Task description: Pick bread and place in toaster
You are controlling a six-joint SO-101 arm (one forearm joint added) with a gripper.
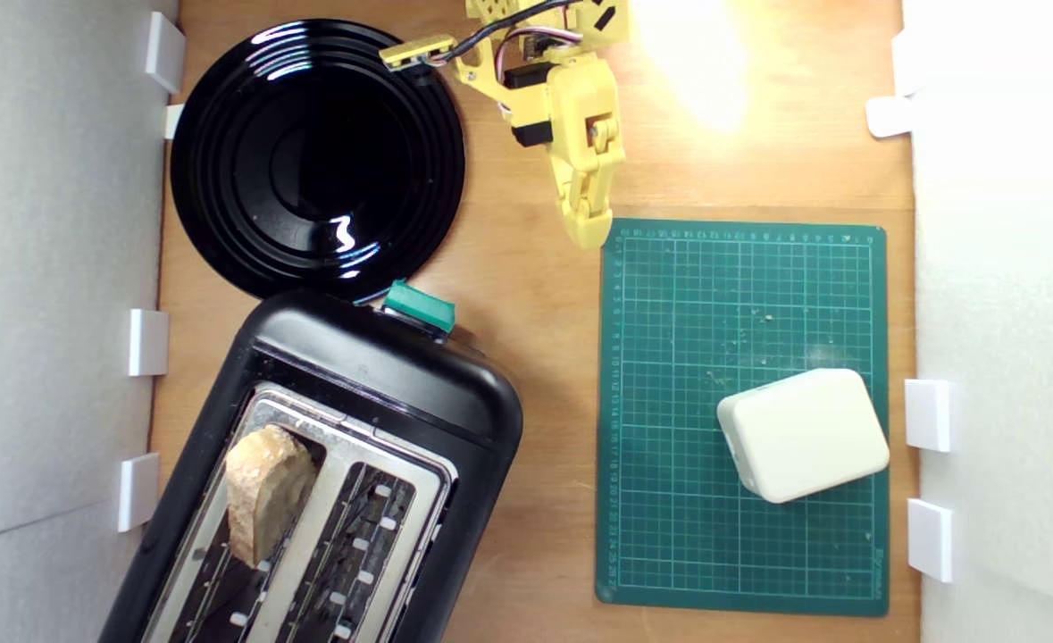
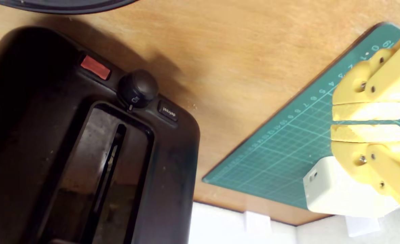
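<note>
The bread [image 1: 267,493], a pale half-slice with a tan crust, stands in the slot of the black toaster [image 1: 374,375] nearest the exterior view's left, its top sticking out. The toaster, with a silver top plate and a green lever knob [image 1: 419,305], fills the lower left of that view; the wrist view shows its black body [image 2: 172,162] but no bread. My yellow gripper [image 1: 590,234] hangs above the bare wood at the green mat's upper left corner, well away from the toaster. Its fingers [image 2: 369,112] lie almost together with only a thin gap and nothing between them.
A round glossy black plate [image 1: 222,161] lies beside the toaster at the upper left of the exterior view. A green cutting mat [image 1: 669,500] covers the right side, with a rounded white plastic block [image 1: 803,434] on it. White walls and small white brackets edge the wooden board.
</note>
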